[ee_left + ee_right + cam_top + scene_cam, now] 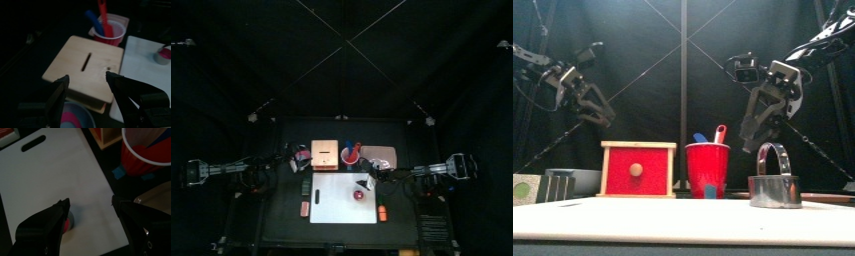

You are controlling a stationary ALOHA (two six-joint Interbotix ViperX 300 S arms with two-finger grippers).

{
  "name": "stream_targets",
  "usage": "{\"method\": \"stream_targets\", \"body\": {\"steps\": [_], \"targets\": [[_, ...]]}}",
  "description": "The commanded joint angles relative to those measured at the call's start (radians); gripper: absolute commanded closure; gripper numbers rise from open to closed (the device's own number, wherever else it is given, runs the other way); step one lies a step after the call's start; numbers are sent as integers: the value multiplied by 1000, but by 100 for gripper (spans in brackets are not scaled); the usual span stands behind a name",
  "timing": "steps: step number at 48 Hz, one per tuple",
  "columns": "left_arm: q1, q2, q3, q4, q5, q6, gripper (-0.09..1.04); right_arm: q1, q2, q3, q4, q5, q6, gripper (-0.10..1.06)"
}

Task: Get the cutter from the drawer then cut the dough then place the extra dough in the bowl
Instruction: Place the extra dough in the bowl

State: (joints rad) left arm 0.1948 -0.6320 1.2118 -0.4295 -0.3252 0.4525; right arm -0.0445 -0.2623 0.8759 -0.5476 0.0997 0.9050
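The left arm (222,170) reaches in from its own side and hangs raised. Its wrist sits above and outward of the left pincer (87,77), which tilts down toward the middle with both jaws spread wide and nothing between them. The right arm (445,168) comes in from the opposite side, its forearm sloping steeply down to the right pincer (90,201), which points downward and sits lower in the front view than the left pincer, well apart from it, jaws likewise parted and empty.
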Motion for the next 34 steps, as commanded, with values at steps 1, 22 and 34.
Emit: {"method": "stream_targets", "body": {"steps": [1, 22, 34], "targets": [[-64, 2, 0, 25, -87, -2, 1, 3, -51, -34, -12, -72, -8, -1], [-242, 2, -37, 18, -247, -80, 1, -40, -91, -28, -101, -351, -8, -1], [-249, 2, -26, 20, -259, -137, 1, -51, -91, -43, -232, -379, -9, -1]]}}
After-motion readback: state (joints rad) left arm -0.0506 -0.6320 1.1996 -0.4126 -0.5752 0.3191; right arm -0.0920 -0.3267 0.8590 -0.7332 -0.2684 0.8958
